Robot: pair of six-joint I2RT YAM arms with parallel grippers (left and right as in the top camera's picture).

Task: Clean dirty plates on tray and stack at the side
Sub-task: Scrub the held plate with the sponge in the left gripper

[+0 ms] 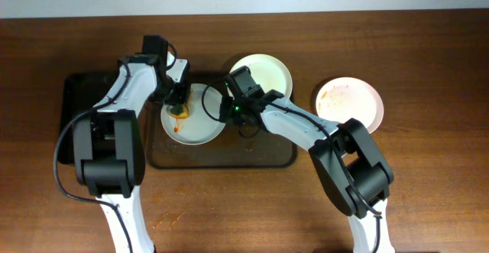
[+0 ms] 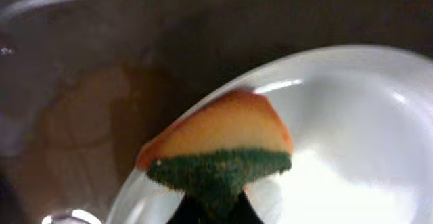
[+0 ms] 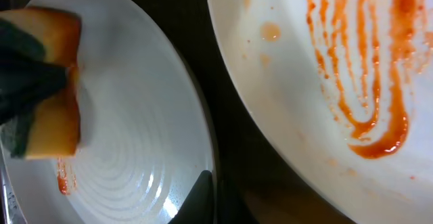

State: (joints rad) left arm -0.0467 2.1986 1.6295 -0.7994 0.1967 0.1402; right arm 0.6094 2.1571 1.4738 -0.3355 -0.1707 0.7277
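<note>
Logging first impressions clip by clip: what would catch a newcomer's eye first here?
A yellow-and-green sponge, pinched in the left gripper, presses on a white plate on the brown tray. Red sauce streaks the plate beside it, seen from the right wrist, and a third smeared plate sits on the table to the right.

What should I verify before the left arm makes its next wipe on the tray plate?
1. Sponge held: ok, the left fingers pinch the sponge.
2. Sponge on plate: ok, it rests on the face of the plate, near the rim.
3. Plate wiped clean: not ok, a red smear lies beside the sponge.
4. Plate steadied: cannot tell, one of the right fingers shows at its rim, grip unclear.
5. Neighbouring plate: not ok, thick sauce streaks across it.
6. Third plate, on the table off the tray: not ok, smeared.
</note>
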